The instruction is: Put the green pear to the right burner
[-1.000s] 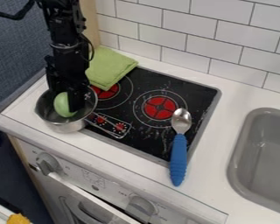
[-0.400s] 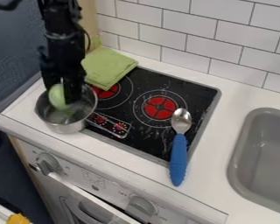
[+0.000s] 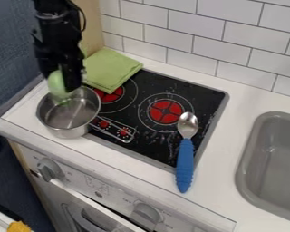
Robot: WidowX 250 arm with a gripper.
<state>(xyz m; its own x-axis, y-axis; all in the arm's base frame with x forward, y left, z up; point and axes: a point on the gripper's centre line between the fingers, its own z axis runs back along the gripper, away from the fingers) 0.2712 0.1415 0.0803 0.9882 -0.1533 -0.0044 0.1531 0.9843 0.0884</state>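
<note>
Blue-handled spoon beside the right burner could tip the green pear off course if it's set down too close, imo. Claw has it pinched over the steel pot's back rim; a low swing prob clips that & knocks it loose. White worktop w/ grey sink, black hob w/ 2 red burners, green cloth at its back corner, white tiles behind.

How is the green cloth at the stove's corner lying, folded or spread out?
Folded: the cloth lies in a compact, thick square with layers along its edge.
</note>
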